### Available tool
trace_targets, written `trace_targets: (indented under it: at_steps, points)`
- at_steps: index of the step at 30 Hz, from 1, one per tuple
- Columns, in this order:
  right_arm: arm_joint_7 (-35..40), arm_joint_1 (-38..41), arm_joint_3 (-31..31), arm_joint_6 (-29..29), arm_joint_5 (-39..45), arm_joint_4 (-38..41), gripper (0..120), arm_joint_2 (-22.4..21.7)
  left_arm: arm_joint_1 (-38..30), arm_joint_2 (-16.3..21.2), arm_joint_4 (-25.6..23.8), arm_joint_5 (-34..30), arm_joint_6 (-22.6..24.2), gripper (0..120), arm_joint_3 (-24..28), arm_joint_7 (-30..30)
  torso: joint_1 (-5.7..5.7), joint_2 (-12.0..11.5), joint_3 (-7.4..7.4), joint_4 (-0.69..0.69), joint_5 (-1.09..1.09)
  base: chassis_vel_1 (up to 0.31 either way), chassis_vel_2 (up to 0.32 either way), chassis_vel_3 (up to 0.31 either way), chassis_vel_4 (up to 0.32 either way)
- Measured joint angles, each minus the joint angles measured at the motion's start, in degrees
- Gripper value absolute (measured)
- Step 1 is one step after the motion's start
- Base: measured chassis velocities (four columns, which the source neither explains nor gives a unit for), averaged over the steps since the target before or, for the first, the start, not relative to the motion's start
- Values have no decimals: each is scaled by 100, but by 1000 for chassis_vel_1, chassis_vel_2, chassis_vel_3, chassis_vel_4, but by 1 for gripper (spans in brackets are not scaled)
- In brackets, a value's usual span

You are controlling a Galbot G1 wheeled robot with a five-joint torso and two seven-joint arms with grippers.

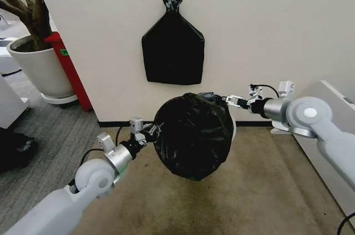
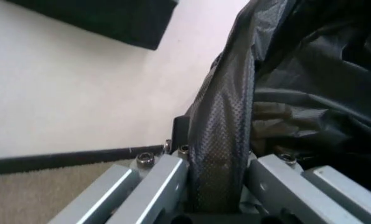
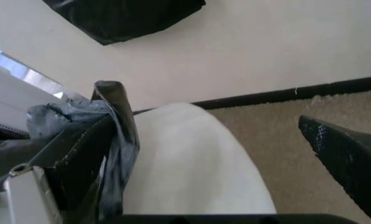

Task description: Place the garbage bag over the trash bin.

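Note:
The glossy black garbage bag (image 1: 193, 135) bulges over the trash bin, which stands on the carpet by the wall; a sliver of the bin's cream wall (image 1: 234, 128) peeks out on its right. My left gripper (image 1: 148, 131) is at the bag's left edge. In the left wrist view this gripper (image 2: 218, 161) is shut on a fold of the bag (image 2: 223, 130). My right gripper (image 1: 230, 101) is at the bag's upper right rim. In the right wrist view its fingers stand wide apart, open, astride the bin (image 3: 192, 158), with bag film (image 3: 79, 130) draped on one finger (image 3: 114, 100).
A flat black bundle with a knotted neck (image 1: 172, 46) hangs on the wall above the bin. At the left stand a large white plant pot (image 1: 41, 66) and a red post (image 1: 71, 71). A white cabinet (image 1: 333, 102) is at the right. Beige carpet lies in front.

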Motion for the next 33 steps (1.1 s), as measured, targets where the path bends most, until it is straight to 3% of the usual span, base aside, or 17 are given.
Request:
trace_targets:
  at_steps: [13,18,24,26,28,33]
  points:
    - [307,-81,187,117,863,-215,100,27,37,4,-7,-315,73,1,-56,-58,0,0,0,1,2,0,0,0,0]
    - [472,24,235,346,649,-3,100,95,-25,-70,-52,-412,277,1,-35,-817,0,0,0,0,3,0,0,0,0]
    - [344,142,161,446,-253,1326,100,97,-7,-257,-49,-407,794,1,145,-2291,0,0,0,0,-2,0,0,0,0]
    - [386,140,98,448,-365,1474,100,113,-3,-261,-65,-407,846,1,161,-2421,0,0,0,1,-2,0,0,0,0]
    - [463,106,-172,443,-882,1907,100,192,-5,-246,-134,-416,1020,1,206,-2864,0,0,0,1,-1,0,0,0,0]
    - [525,202,-1311,552,-1932,2432,80,422,-153,-171,-333,-560,1244,1,291,-3491,0,0,0,0,0,0,0,0,0]
